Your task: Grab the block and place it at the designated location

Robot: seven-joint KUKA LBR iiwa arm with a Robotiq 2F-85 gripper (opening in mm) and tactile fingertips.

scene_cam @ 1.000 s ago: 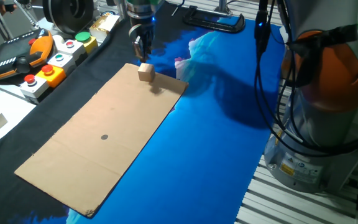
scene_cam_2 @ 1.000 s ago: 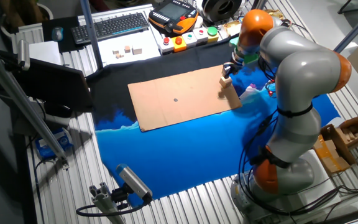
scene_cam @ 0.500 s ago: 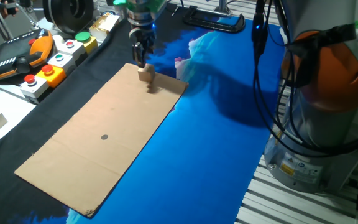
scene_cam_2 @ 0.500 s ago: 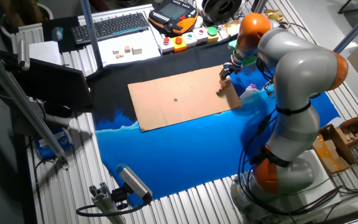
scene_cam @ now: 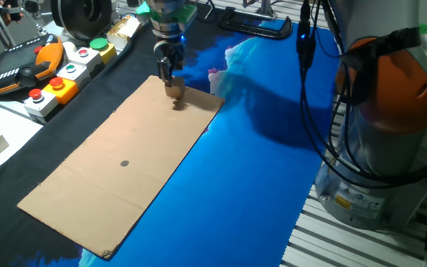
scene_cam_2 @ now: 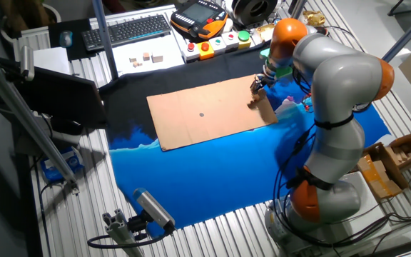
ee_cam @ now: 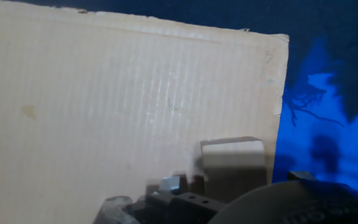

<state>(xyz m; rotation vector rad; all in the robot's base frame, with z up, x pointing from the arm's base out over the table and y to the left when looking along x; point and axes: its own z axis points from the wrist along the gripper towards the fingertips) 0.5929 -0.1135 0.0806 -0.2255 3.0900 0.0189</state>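
Observation:
The block, a small tan cube, sits near the far corner of the brown cardboard, in the gripper's shadow. My gripper hangs just above it and slightly to its left, with its fingers wide apart and holding nothing. In the other fixed view the gripper is over the block at the right end of the cardboard. The hand view shows the block low and right of centre on the cardboard. The designated location, a dark dot, lies near the middle of the sheet and also shows in the other fixed view.
Blue cloth covers the table right of the cardboard. A button box and an orange pendant lie at the left. A pink patch on the cloth and a black clamp sit behind the block. The robot base stands at the right.
My gripper has come down toward the block and now casts its shadow over it. The block has stayed in place on the cardboard.

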